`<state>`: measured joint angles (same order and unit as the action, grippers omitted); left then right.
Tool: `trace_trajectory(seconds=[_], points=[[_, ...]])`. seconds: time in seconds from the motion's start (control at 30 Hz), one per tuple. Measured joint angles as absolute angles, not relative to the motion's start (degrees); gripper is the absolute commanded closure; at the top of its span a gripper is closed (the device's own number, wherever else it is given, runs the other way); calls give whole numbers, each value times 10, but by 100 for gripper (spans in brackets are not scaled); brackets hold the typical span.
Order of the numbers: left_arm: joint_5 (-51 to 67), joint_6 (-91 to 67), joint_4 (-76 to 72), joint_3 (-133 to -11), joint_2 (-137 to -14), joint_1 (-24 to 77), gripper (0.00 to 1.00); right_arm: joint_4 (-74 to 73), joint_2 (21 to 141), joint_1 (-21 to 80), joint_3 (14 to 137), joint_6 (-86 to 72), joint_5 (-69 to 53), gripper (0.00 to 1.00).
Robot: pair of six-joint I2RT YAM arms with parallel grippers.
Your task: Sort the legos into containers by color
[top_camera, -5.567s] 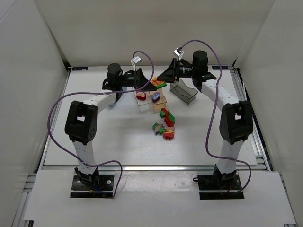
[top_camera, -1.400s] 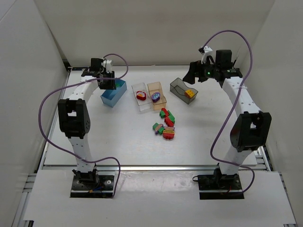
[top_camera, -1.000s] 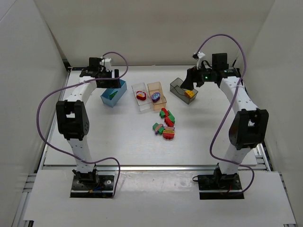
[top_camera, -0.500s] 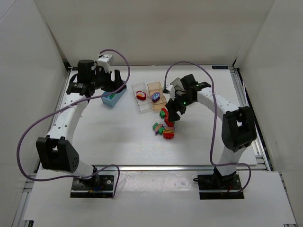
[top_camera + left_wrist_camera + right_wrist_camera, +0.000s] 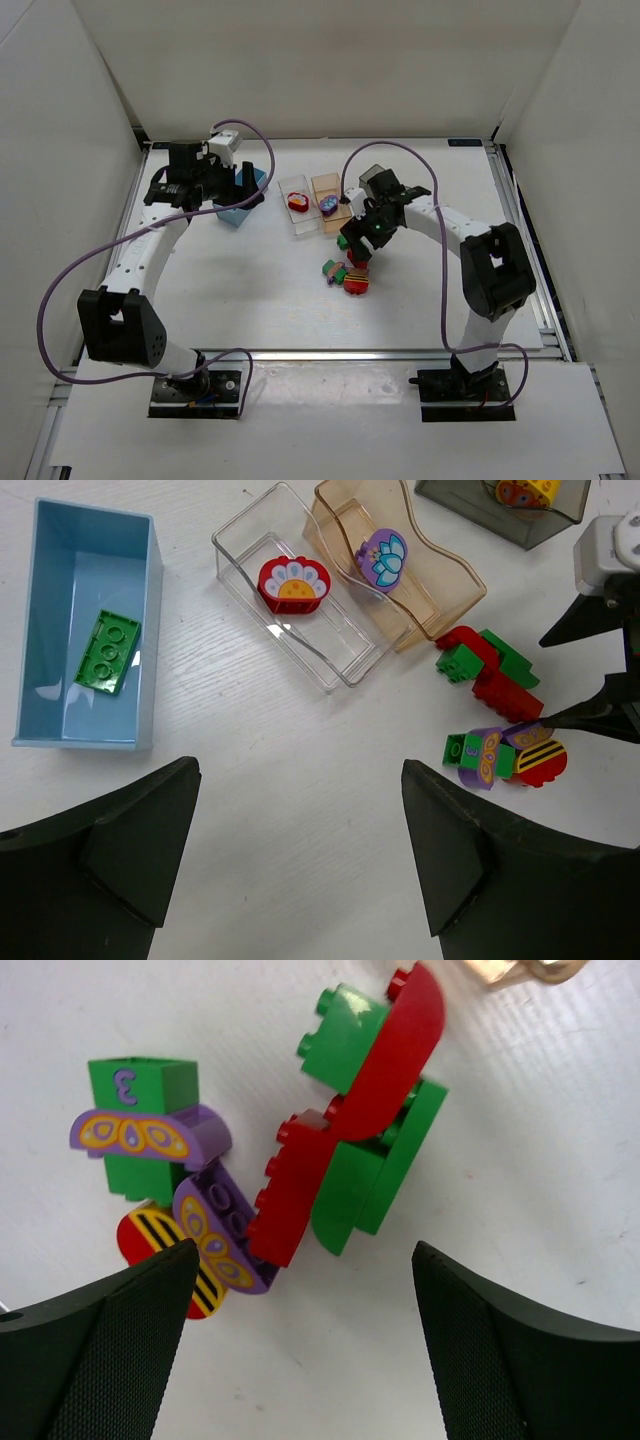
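Small bricks (image 5: 350, 1160) of smooth, glossy plastic lie on a matt white desk (image 5: 280, 810) with a faint wood grain. The blue bin (image 5: 75, 570) is opaque plastic; the clear bin (image 5: 335, 640) is shiny, see-through plastic.

4 bins (image 5: 148, 630), 2 arms (image 5: 140, 255), approx 8 loose legos (image 5: 300, 1190), 4+ more already binned.

Laboratory robot test cell. A white table (image 5: 250, 310) is boxed by plain white panels (image 5: 60, 200) at 9, 12 and 3 o'clock and edged with aluminium rails (image 5: 320, 352). Two arm bases (image 5: 195, 385) are bolted at 6 o'clock, trailing purple cables (image 5: 385, 144).
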<state>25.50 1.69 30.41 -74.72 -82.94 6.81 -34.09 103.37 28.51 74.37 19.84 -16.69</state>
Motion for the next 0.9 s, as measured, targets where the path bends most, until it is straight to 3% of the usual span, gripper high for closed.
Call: trace_trajectory(seconds=[0.6, 0.77, 0.8, 0.87, 0.9], points=[[248, 34, 304, -747, -832, 60, 8, -315, 1113, 285, 778, 171, -141, 17], [248, 34, 304, -747, -835, 56, 8, -313, 1117, 285, 778, 171, -142, 35], [248, 34, 304, -747, -837, 56, 8, -312, 1119, 285, 778, 172, -142, 48], [249, 34, 304, -747, -841, 56, 8, -309, 1122, 285, 778, 176, -144, 59], [249, 34, 304, -747, -842, 56, 9, -307, 1122, 285, 778, 175, -144, 71]])
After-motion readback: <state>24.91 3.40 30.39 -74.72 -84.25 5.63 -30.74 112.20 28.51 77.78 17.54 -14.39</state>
